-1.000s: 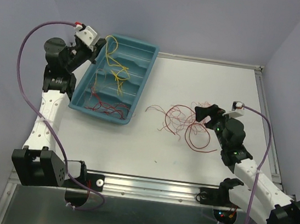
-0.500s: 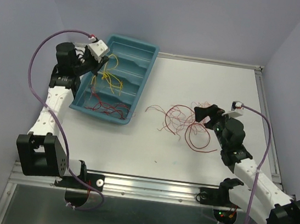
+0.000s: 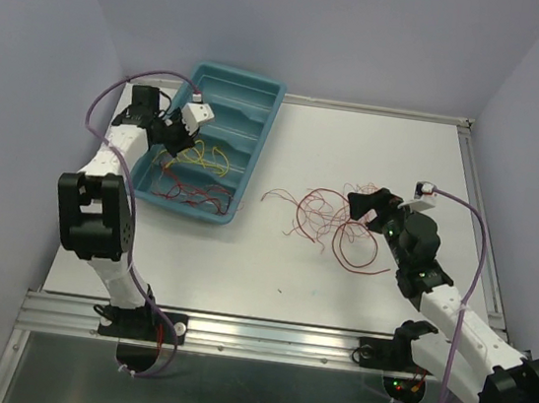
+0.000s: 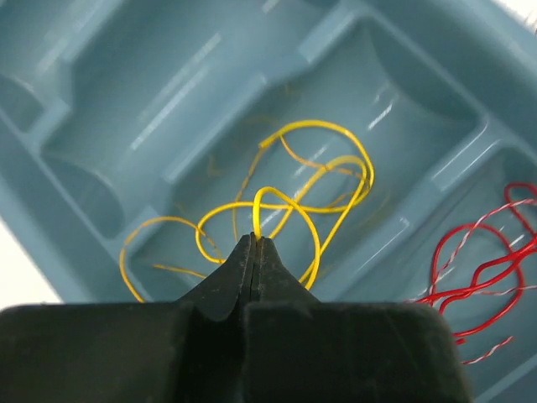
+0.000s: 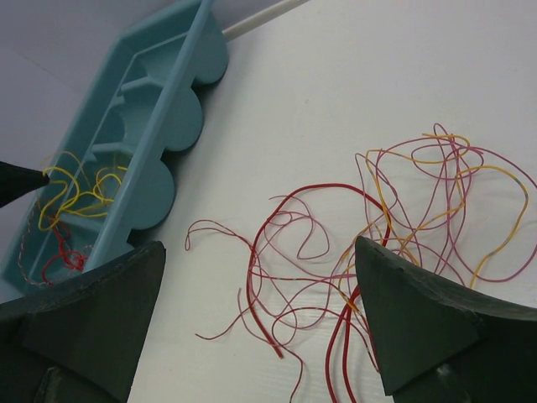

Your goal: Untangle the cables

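The teal compartment tray (image 3: 249, 94) sits at the far left corner of the tabletop (image 3: 357, 143). The left gripper (image 4: 254, 242) hangs over it, jaws clenched on a strand of the yellow wires (image 4: 336, 180), which curl in a middle compartment. Red wires (image 3: 196, 192) lie in the tray's near compartment. The right gripper (image 5: 256, 252), jaws released and wide apart, hovers over the tangle of red and yellow wires (image 3: 327, 219) mid-tabletop, towards the right edge.

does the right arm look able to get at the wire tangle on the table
Likely yes. The right gripper is open and sits at the edge of the tangle, with wires showing between its fingers in the wrist view. Nothing stands in the way; the tray is off to one side.
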Controlling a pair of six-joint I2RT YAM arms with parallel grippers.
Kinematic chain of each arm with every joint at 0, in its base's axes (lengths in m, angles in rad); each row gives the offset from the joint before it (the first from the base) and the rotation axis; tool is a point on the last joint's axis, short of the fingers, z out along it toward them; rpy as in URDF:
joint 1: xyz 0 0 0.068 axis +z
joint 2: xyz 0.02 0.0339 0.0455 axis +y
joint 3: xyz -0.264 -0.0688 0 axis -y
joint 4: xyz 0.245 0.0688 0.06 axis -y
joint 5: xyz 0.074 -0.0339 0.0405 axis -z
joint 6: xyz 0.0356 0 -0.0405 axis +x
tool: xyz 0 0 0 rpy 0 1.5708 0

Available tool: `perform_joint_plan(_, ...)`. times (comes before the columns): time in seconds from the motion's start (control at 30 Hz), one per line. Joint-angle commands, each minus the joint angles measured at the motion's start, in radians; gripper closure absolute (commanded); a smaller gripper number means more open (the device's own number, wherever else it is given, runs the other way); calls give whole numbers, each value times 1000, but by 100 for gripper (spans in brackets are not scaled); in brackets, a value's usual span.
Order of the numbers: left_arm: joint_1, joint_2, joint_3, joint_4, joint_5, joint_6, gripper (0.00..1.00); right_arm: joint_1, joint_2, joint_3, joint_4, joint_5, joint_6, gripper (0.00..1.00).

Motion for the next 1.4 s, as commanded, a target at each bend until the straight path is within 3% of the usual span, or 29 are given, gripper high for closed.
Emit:
perform_joint_plan(0.0,-15,72,80,-134,-88,157,100,-1,16,-7,75,-15,3,1)
perform_joint_plan(0.13,-65,106,45,-125,-208,227,100,-1,22,-6,75,-13,0,1)
perform_joint_plan(0.2,-141,115,3,-73,-292,244,100,-1,22,-7,76,-10,0,1)
perform_joint_plan(0.4,-216,118,9,-69,-334,254,95,-1,24,-6,76,-15,-1,2)
perform_joint_plan(0.53,-224,100,55,-65,-321,205,92,-1,24,-7,78,-20,-1,2)
perform_joint_plan(0.7,-227,36,97,-94,-337,220,95,-1,21,-7,78,-23,0,2)
perform_joint_plan(1.0,-232,-92,132,-161,-334,336,98,1,16,-7,78,-47,17,2)
perform_joint_plan(1.17,-230,-52,115,-198,-350,372,98,-1,8,-9,76,-81,37,2)
perform_joint_plan(1.37,-230,40,11,-117,-386,402,100,-1,-27,-15,76,-125,59,2)
